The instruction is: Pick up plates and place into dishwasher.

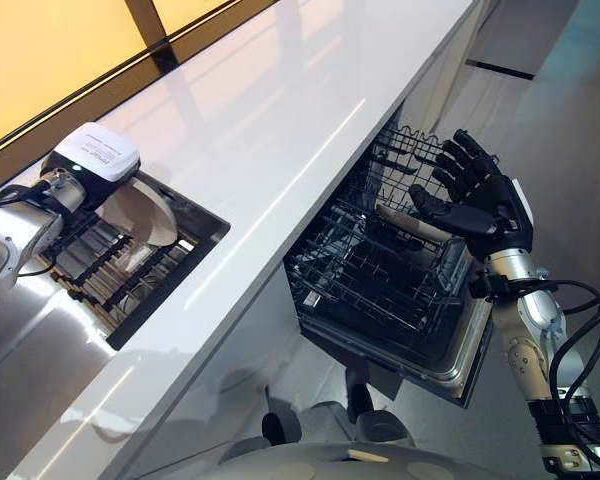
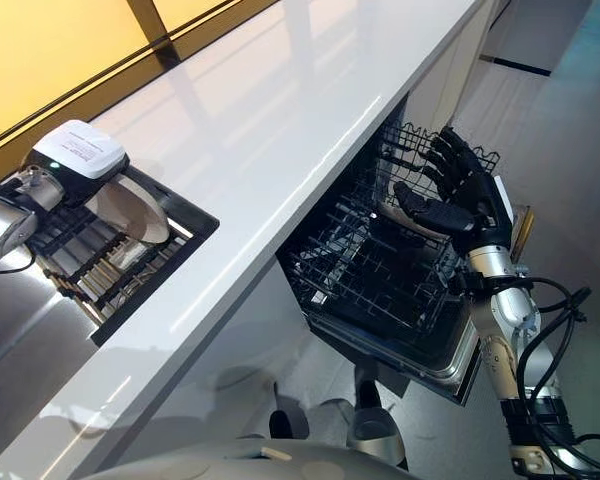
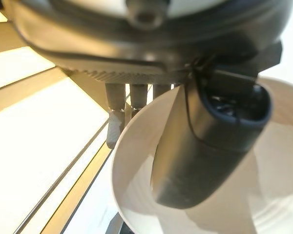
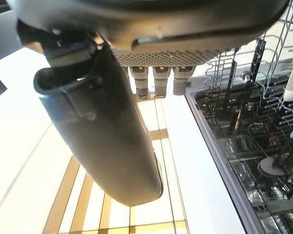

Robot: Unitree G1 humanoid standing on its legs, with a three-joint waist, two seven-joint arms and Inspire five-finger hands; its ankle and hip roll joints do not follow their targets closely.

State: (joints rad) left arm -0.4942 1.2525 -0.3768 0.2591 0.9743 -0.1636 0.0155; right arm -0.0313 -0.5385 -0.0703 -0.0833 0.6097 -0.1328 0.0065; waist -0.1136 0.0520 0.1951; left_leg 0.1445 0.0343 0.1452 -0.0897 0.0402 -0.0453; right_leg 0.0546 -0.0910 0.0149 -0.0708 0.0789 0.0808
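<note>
Desk: long glossy white desk (image 1: 280, 130) runs from the near left to the far right, with a yellow wall panel behind it.
Dishwasher: open under the desk's front edge, its black wire dishwasher rack (image 1: 380, 270) pulled out over the pale floor; a light-coloured plate-like piece stands in the rack, partly hidden behind the right hand.
Drying rack: dark slatted drying rack (image 1: 130, 265) sits sunk into the desk at the near left and holds the plate.
Plate: round white ceramic plate (image 1: 140, 215) stands tilted on edge in the drying rack, under the left wrist.
Left hand: left hand (image 3: 210, 141) is at the plate; the wrist view shows the thumb lying across the plate's inner face and the fingers (image 3: 115, 122) reaching down behind its rim, so it pinches the plate.
Right hand: dark right hand (image 1: 475, 200) hovers above the outer side of the dishwasher rack, fingers spread and straight, holding nothing.
</note>
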